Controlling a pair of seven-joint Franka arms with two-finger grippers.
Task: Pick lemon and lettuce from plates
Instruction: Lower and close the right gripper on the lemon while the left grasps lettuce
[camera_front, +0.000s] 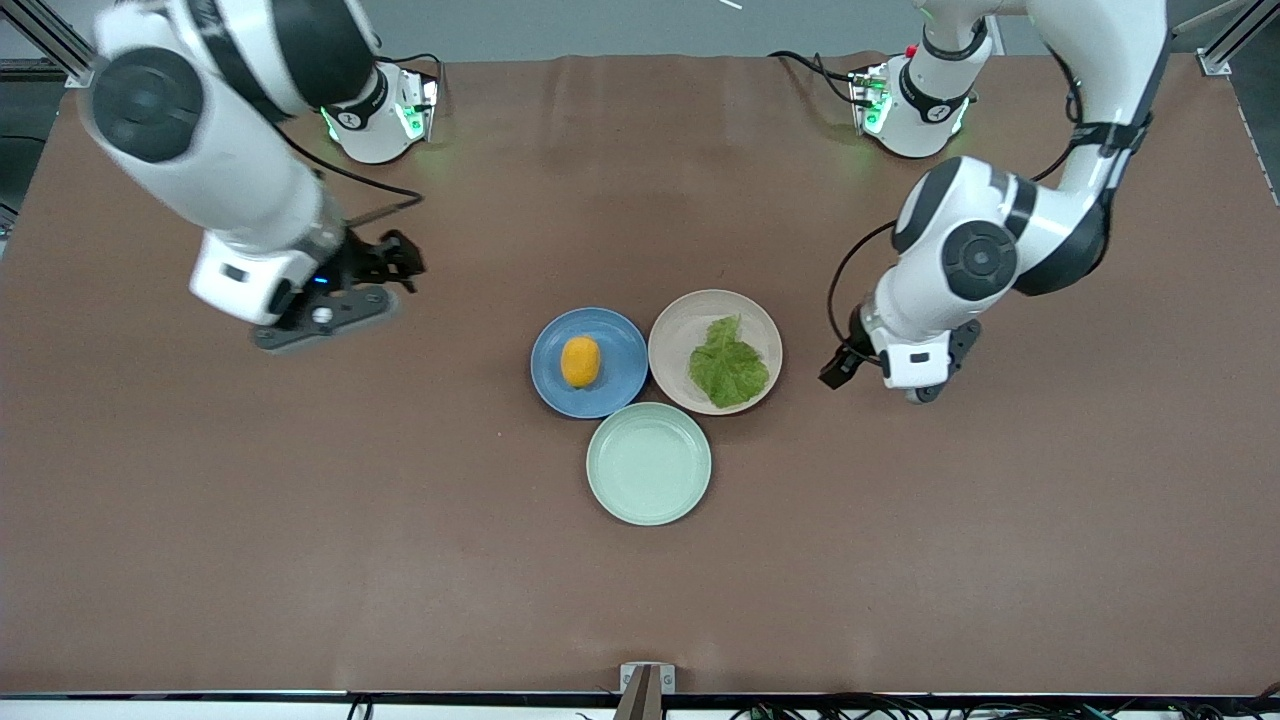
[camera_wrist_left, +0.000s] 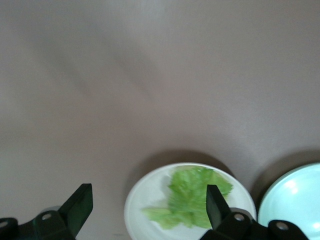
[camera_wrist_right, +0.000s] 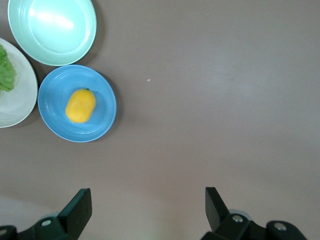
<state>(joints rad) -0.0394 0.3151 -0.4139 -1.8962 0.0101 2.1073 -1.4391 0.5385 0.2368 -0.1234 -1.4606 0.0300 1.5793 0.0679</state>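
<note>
The lemon (camera_front: 580, 361) lies on the blue plate (camera_front: 620, 345) at mid-table. The lettuce (camera_front: 727, 363) lies on the cream-beige plate (camera_front: 680, 325) beside it, toward the left arm's end. My left gripper (camera_front: 897, 372) hangs open and empty over the bare table just beside the cream plate. In the left wrist view its fingertips (camera_wrist_left: 215, 200) frame the lettuce (camera_wrist_left: 192, 202) and cream plate (camera_wrist_left: 142, 200). My right gripper (camera_front: 385, 268) is open and empty over bare table toward the right arm's end. The right wrist view shows the lemon (camera_wrist_right: 80, 105) on the blue plate (camera_wrist_right: 55, 95), well off from its gripper (camera_wrist_right: 148, 207).
A mint green plate (camera_front: 649, 463) stands empty, nearer the front camera than the other two and touching them; it also shows in both wrist views (camera_wrist_left: 295, 200) (camera_wrist_right: 52, 30). The brown table (camera_front: 300, 500) spreads wide around the plates.
</note>
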